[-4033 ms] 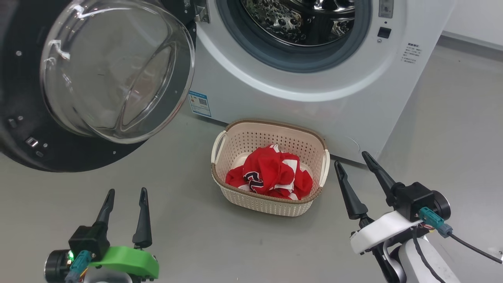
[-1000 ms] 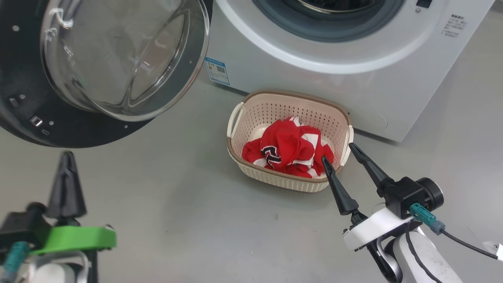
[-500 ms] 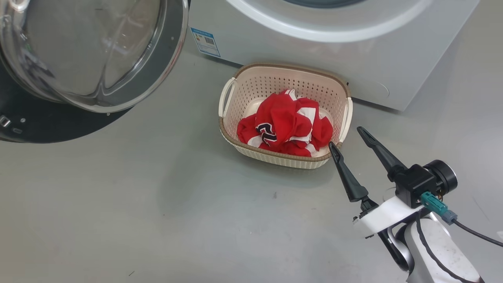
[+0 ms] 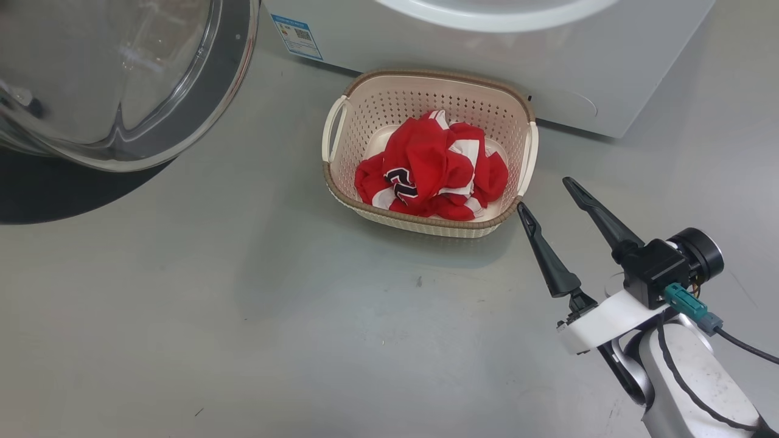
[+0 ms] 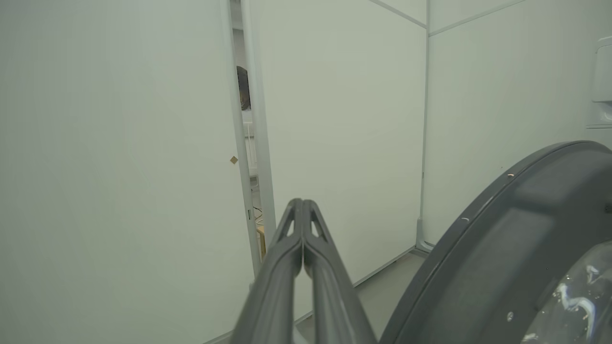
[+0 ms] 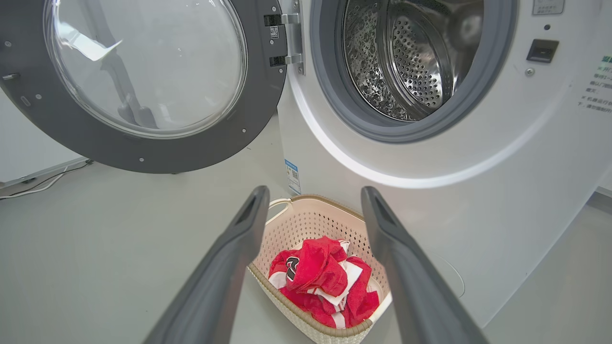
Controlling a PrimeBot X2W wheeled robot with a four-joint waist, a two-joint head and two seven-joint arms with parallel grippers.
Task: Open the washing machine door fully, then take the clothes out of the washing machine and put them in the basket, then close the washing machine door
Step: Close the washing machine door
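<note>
We find the left gripper (image 5: 302, 210), spread open moments ago, now clenched on nothing beside the open round, black-rimmed glass washing machine door (image 5: 507, 248). The red white-striped clothes (image 4: 432, 164) lie in the cream perforated plastic basket (image 4: 426, 76) on the floor, against the white washing machine (image 4: 487, 55). The right gripper (image 4: 544, 193) stands released. We judge that closing the door comes next.

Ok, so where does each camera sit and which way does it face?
Head view: on the head, looking down at basket, clothes, washing machine; open right gripper lower right.
Left wrist view: left wrist, facing wall panels past the washing machine door; shut left gripper.
Right wrist view: right wrist, facing drum and basket; open fingers.
Shared: basket, in head and right wrist views.
</note>
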